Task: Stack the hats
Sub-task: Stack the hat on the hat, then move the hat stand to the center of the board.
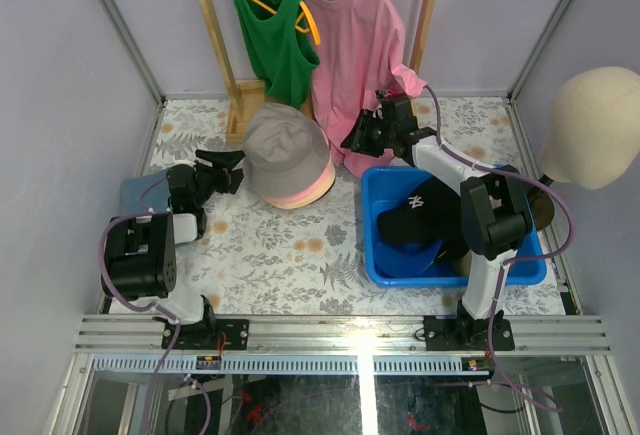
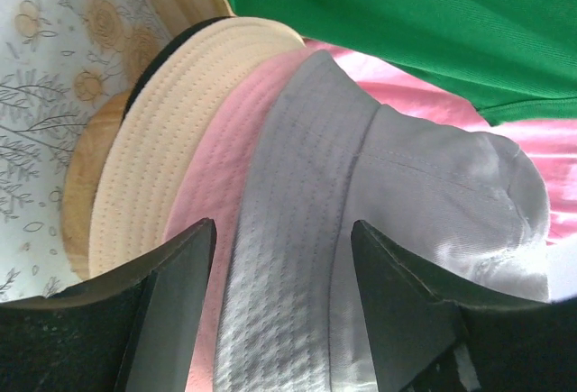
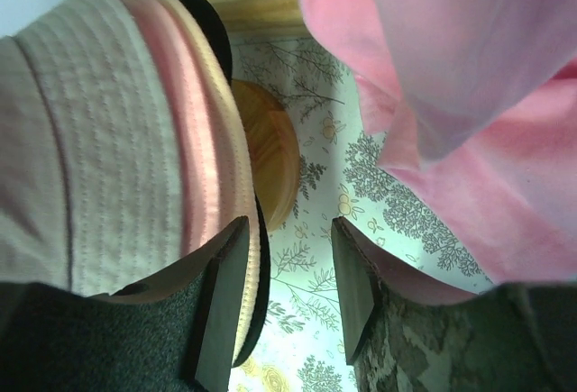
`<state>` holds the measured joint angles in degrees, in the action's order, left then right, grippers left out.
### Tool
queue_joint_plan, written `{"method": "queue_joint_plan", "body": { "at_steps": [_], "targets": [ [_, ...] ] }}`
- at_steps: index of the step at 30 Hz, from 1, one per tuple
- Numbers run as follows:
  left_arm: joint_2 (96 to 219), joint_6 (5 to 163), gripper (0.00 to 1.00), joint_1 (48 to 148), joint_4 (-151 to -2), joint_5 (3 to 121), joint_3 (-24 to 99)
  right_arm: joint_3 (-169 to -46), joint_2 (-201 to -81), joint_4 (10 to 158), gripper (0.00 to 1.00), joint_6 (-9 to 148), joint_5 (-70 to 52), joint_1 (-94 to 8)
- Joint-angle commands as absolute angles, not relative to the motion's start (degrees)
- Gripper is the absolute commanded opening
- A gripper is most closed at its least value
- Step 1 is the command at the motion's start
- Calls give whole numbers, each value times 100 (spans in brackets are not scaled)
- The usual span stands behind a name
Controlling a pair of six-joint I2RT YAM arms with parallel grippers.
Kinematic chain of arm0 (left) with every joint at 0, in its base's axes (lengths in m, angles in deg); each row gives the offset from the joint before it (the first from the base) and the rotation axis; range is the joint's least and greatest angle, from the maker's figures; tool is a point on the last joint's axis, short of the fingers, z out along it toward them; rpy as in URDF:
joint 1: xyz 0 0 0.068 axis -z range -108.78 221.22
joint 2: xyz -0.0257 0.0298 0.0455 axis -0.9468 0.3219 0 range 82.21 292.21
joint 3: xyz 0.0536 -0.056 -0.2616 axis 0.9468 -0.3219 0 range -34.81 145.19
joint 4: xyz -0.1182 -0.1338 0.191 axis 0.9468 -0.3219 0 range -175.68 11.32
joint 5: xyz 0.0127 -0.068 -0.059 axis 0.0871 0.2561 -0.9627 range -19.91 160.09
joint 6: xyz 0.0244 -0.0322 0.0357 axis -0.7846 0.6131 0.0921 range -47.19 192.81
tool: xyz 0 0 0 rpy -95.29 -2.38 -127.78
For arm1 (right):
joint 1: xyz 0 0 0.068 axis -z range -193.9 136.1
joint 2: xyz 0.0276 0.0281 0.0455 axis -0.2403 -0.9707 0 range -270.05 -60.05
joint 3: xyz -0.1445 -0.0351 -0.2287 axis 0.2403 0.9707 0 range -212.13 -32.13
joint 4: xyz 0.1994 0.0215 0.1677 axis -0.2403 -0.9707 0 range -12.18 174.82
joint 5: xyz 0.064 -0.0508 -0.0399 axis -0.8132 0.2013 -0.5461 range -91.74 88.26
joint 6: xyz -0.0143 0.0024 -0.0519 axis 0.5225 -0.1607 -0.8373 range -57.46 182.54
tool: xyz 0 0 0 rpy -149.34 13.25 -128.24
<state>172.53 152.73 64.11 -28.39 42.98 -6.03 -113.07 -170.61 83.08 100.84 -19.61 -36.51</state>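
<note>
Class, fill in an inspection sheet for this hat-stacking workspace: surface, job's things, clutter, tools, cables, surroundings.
Surface: table under a floral cloth.
Job's things: bucket hats stacked, grey hat on top, then pink hat, beige hat, black hat lowest; black cap in the blue bin; blue cap under the black cap.
Clutter: wooden disc at the stack's foot.
Tools: left tool open, fingers either side of the grey hat's brim; right tool open beside the stack, holding nothing.
Cables: cables loop along both arms.
Surroundings: green shirt and pink shirt on a wooden rack behind; mannequin head at right.
</note>
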Motion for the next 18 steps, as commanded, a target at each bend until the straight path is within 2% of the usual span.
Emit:
{"method": "queue_joint_plan", "body": {
  "at_steps": [1,10,18],
  "targets": [
    [16973,14901,62,6384,-3732,4584,-652,-11673,-16761,8165,49,9887,-1831,-3656],
    [16142,14742,64,6301,-4745,5320,-808,-11909,-16706,7899,50,9986,-1593,-3816],
    [15458,14743,64,6287,-5087,5908,-697,-12909,-17535,7384,50,10874,-866,-4329]
  ]
}}
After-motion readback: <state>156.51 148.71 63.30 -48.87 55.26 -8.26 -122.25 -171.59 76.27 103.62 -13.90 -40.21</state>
